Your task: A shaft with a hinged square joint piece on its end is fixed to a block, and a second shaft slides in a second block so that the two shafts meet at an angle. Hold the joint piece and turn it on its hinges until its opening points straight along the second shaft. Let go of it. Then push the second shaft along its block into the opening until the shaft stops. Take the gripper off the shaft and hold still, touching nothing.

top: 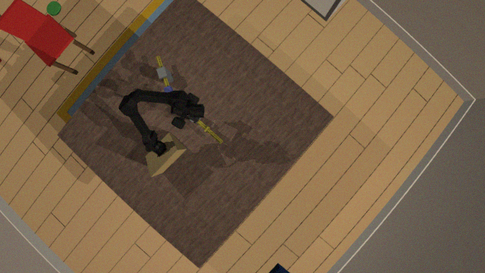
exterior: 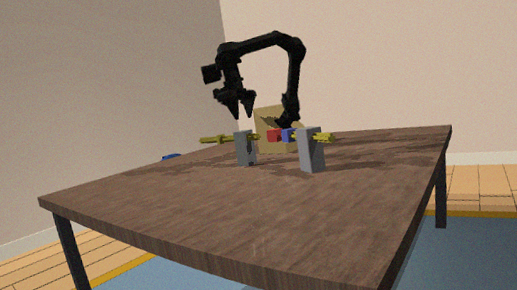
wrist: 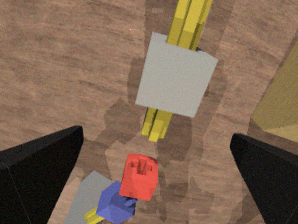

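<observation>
The red square joint piece (exterior: 273,135) (wrist: 140,177) is hinged to a blue piece (top: 168,89) (exterior: 289,135) (wrist: 116,202) on the first yellow shaft (top: 158,61) (exterior: 324,136), which runs through its grey block (top: 162,72) (exterior: 309,151). Its opening faces the near end of the second yellow shaft (top: 214,136) (exterior: 208,139) (wrist: 192,20) across a small gap; exact alignment is hard to tell. The second shaft runs through the other grey block (exterior: 243,149) (wrist: 175,75). My gripper (exterior: 244,117) (wrist: 159,137) is open and empty, above the second shaft and block, touching neither.
The second shaft has a cross-shaped collar (top: 207,130) (exterior: 220,139) on its outer part, beyond the block. A tan angled stand (top: 166,162) (exterior: 267,142) (wrist: 280,107) is beside the arm's base. The wooden table (top: 244,187) (exterior: 230,220) carries everything.
</observation>
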`<state>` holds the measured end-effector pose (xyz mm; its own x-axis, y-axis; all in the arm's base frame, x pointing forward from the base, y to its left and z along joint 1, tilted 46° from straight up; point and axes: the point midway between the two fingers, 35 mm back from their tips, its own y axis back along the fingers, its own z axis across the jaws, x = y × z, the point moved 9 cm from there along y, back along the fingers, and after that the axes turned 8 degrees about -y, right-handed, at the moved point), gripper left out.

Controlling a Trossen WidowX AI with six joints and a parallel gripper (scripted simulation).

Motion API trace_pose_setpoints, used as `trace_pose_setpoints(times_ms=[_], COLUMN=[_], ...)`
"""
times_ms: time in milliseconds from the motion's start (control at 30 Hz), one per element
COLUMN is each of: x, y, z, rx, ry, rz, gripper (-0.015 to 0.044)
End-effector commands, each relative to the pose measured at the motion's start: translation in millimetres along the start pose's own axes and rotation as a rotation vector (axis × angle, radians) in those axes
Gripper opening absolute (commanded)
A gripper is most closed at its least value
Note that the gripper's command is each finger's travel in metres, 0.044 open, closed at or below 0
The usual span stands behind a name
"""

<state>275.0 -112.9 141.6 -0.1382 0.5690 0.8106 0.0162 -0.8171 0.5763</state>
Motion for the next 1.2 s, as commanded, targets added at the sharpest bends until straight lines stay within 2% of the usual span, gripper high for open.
trace_pose_setpoints(times_ms=[0, 1167], x=[-17.3, -178.8], y=[3.9, 29.1], z=[2.4, -10.4], rx=[0.003, 0.115], ry=[0.110, 1.301], rz=[-0.016, -0.123], gripper=[0.0440, 0.0440])
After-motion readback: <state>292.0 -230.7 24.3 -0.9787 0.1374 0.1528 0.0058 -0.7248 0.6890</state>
